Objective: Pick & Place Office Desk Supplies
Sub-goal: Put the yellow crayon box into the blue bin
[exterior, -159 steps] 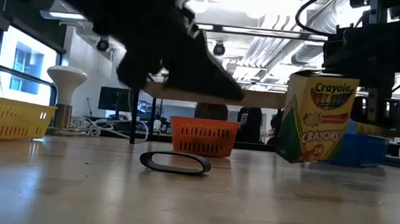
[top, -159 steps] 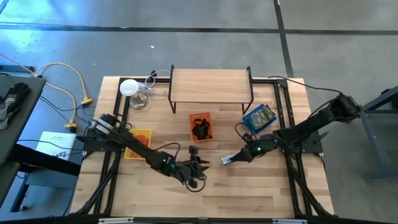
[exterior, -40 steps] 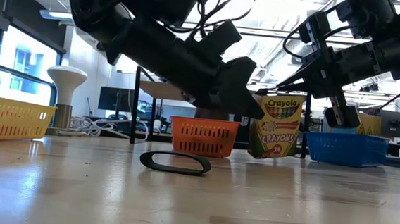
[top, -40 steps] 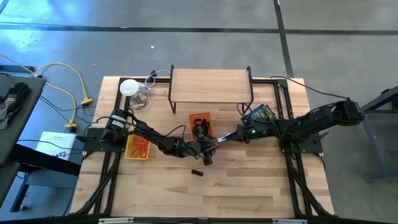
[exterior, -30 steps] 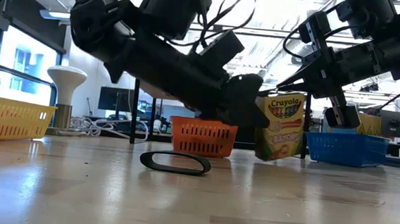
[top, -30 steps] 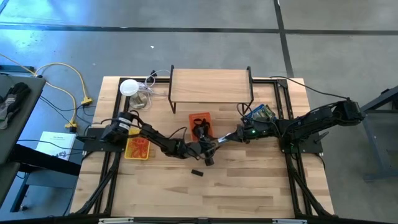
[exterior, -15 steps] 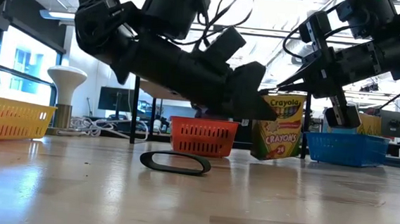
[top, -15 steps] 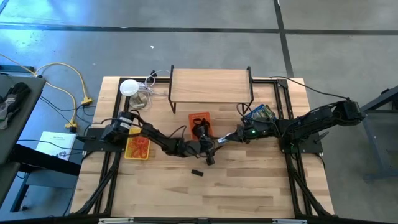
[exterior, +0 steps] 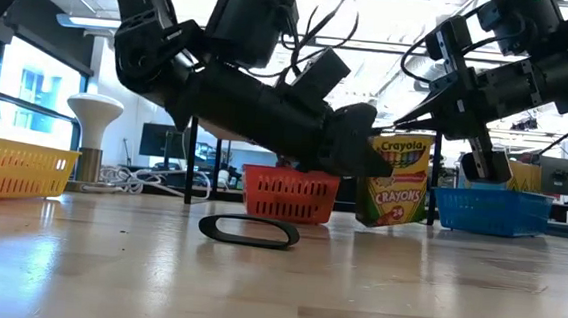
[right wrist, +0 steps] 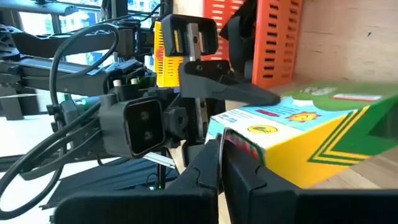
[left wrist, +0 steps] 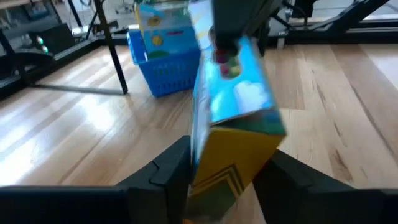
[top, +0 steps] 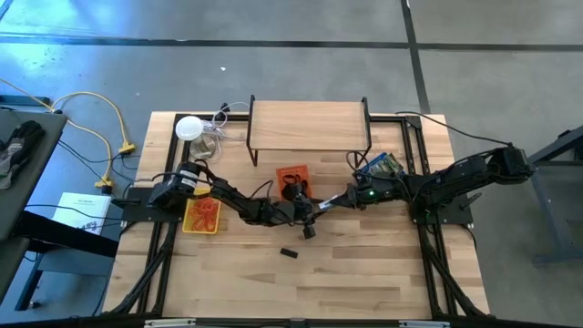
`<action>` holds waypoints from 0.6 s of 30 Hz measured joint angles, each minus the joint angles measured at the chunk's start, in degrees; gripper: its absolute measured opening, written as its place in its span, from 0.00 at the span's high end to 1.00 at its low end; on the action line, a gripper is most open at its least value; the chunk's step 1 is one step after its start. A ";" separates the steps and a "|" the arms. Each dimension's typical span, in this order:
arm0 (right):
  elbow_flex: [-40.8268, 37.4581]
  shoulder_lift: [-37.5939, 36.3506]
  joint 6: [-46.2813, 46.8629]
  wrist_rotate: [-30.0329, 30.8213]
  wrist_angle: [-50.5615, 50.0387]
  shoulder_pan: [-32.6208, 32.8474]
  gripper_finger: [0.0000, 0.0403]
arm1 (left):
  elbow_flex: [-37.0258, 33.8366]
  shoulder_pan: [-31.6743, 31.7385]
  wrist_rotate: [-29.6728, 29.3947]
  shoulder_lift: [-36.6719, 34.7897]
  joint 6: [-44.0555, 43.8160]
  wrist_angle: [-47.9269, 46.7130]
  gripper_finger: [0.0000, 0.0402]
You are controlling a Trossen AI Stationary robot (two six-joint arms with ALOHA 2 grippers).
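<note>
left gripper [left wrist: 217,177] closing around the lower end of a crayola crayon box [exterior: 396,182], fingers narrower than a moment ago. right gripper [right wrist: 219,163] clamped on the same box's top flap, unchanged. box held in mid-air between both, just in front of the orange tray [top: 293,176]. probably a handover under way. black band [exterior: 249,231] lying loose on the table [top: 364,273].

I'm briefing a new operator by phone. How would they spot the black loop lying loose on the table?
Start at the wooden shelf riser at the table's far edge, then come toward the near edge past the small orange plastic basket. The flat black oval loop lies alone on bare wood.
</note>
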 joint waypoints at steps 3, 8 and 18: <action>0.00 0.00 -0.34 -0.17 -0.10 0.00 0.99 | 0.00 -0.01 -0.01 0.00 0.86 0.56 0.70; 0.00 0.00 -1.54 -0.37 -0.10 0.00 0.99 | 0.00 -0.01 -0.03 0.00 1.19 0.72 0.74; 0.00 0.00 -2.86 0.81 1.38 1.00 0.77 | 0.00 -0.33 -1.58 0.00 4.83 0.67 0.73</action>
